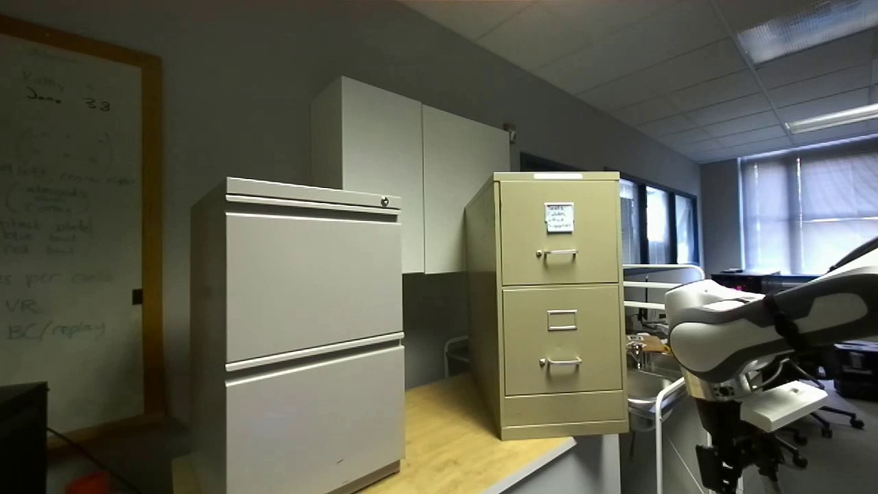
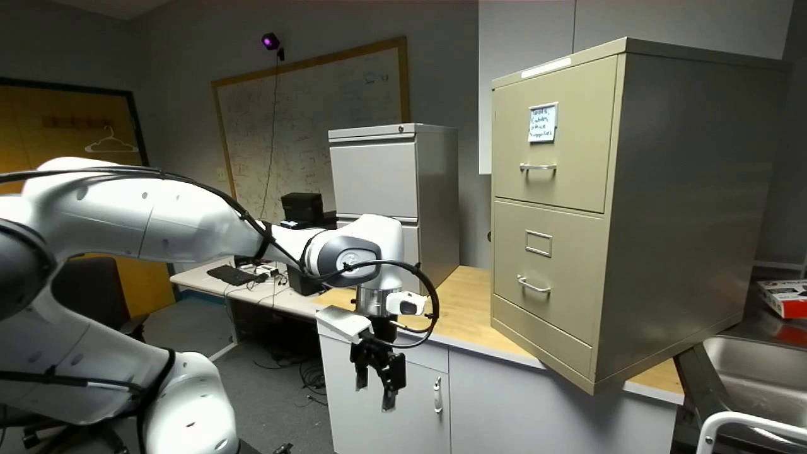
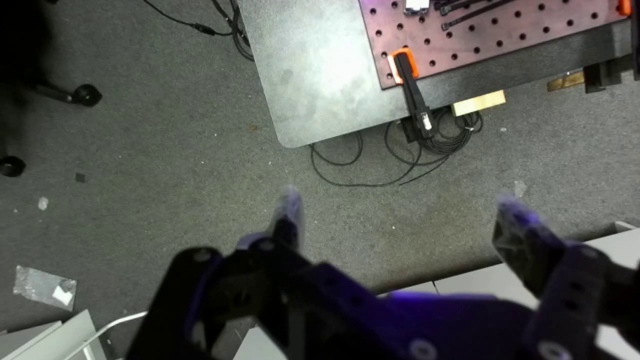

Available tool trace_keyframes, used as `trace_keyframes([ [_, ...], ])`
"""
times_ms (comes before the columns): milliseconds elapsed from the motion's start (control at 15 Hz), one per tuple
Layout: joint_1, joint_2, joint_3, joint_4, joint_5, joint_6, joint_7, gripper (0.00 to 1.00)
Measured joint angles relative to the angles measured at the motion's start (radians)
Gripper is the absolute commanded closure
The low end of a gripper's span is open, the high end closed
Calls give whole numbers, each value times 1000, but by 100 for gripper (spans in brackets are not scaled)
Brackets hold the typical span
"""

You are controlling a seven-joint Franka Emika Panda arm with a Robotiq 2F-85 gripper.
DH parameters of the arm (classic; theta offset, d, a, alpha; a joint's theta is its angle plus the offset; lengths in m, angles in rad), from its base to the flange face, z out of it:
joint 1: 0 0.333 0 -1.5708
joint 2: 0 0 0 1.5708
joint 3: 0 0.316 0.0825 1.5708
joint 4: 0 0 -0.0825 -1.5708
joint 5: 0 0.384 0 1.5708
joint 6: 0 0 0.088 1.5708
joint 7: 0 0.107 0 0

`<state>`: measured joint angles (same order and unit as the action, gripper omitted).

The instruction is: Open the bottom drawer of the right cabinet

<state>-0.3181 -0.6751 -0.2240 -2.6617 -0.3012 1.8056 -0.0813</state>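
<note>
The tan right cabinet (image 1: 564,412) (image 2: 687,208) stands on a wooden counter in both exterior views. Its bottom drawer (image 1: 528,343) (image 2: 545,267) is shut flush, with a small silver handle (image 1: 562,362) (image 2: 534,287). The upper drawer (image 1: 521,240) (image 2: 580,151), with a paper label, is also shut. My gripper (image 2: 375,397) points down in front of the counter, to the left of the cabinet and below handle height in that view, well apart from it. In the wrist view the gripper (image 3: 400,197) is wide open and empty above the floor. The right cabinet is out of the wrist view.
A light-grey cabinet (image 1: 315,295) (image 2: 372,180) stands on the same counter (image 1: 446,412) (image 2: 463,290). A sink (image 2: 756,372) and a white metal rail (image 2: 753,419) flank the tan cabinet. A grey table (image 3: 320,85) with a clamp (image 3: 412,95) shows in the wrist view.
</note>
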Motion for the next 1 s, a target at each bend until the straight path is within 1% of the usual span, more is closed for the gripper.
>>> trace_keyframes([
  [200, 0, 1, -3, 0, 0, 1, 1, 0],
  [333, 0, 6, -9, 3, 0, 22, 7, 0],
  [533, -1, 36, -25, 39, 26, 133, 55, 0],
  [733, 0, 109, -53, 128, 121, 255, 90, 0],
  [1000, 9, 252, -89, 271, 294, 415, 94, 0],
])
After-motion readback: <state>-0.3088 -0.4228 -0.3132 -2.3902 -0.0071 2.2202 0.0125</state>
